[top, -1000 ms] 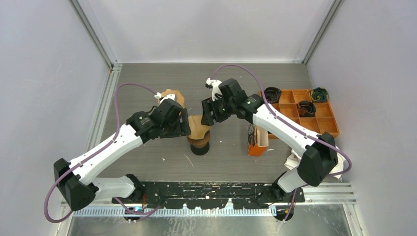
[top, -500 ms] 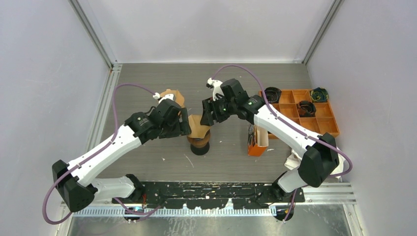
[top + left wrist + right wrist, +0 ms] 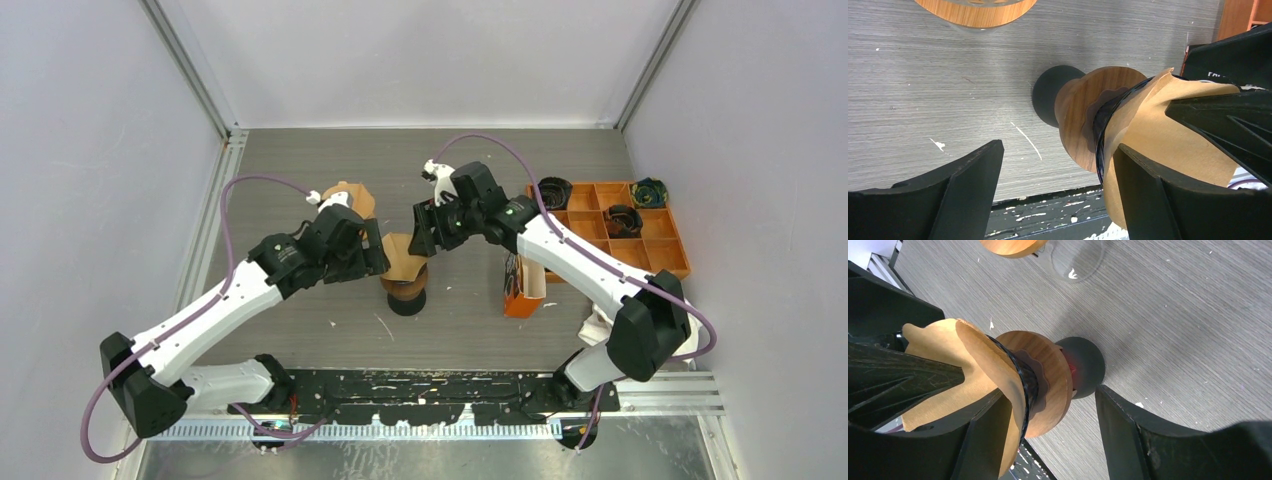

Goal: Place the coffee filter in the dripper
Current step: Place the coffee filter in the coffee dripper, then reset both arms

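Find the coffee filter (image 3: 399, 252) upright inside the dripper (image 3: 406, 290), crumpled edge flaring above its rim. Flanking the dripper: left tool (image 3: 375, 256) on its left, right tool (image 3: 420, 238) on its right, both released, clamping nothing, equally near. Likely needs pressing straight down.
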Robot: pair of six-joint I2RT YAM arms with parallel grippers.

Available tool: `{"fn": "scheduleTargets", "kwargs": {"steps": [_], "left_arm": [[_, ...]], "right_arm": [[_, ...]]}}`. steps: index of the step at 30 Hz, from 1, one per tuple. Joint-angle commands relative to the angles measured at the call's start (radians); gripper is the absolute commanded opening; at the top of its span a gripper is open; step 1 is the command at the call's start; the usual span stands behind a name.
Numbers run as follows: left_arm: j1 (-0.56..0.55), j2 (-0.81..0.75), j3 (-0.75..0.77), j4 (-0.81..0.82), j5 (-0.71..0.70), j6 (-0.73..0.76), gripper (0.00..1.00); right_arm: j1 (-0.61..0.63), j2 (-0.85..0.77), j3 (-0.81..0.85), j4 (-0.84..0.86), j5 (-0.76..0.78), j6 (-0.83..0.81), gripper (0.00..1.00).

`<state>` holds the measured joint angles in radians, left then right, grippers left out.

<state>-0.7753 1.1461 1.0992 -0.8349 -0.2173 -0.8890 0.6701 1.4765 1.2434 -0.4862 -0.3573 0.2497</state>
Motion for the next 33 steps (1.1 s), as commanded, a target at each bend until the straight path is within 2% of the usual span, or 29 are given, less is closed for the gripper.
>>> {"fn": "scheduleTargets", "kwargs": {"steps": [1, 7, 17, 19, 27, 29, 33], "left_arm": [[0.007, -0.059, -0.026, 0.091, -0.004, -0.031, 0.83], [0.015, -0.106, -0.064, 0.154, 0.001, -0.049, 0.85], [0.03, -0.158, -0.067, 0.167, 0.006, -0.04, 0.87], [0.037, -0.175, -0.065, 0.171, -0.001, -0.025, 0.91], [0.105, -0.246, 0.0, 0.115, -0.08, 0.074, 0.99], [0.122, -0.27, 0.018, 0.089, -0.125, 0.11, 0.99], [0.139, -0.326, 0.042, 0.049, -0.24, 0.197, 0.99]], "right_arm": [[-0.006, -0.054, -0.007, 0.053, -0.02, 0.016, 0.67], [-0.008, -0.076, -0.008, 0.074, -0.046, 0.018, 0.67], [-0.011, -0.112, 0.0, 0.098, -0.066, 0.016, 0.71], [-0.018, -0.13, -0.001, 0.106, -0.057, 0.011, 0.73], [-0.113, -0.242, 0.004, 0.113, 0.03, -0.031, 0.84], [-0.153, -0.283, -0.008, 0.117, 0.083, -0.043, 0.87], [-0.214, -0.381, -0.053, 0.13, 0.258, -0.069, 1.0]]}}
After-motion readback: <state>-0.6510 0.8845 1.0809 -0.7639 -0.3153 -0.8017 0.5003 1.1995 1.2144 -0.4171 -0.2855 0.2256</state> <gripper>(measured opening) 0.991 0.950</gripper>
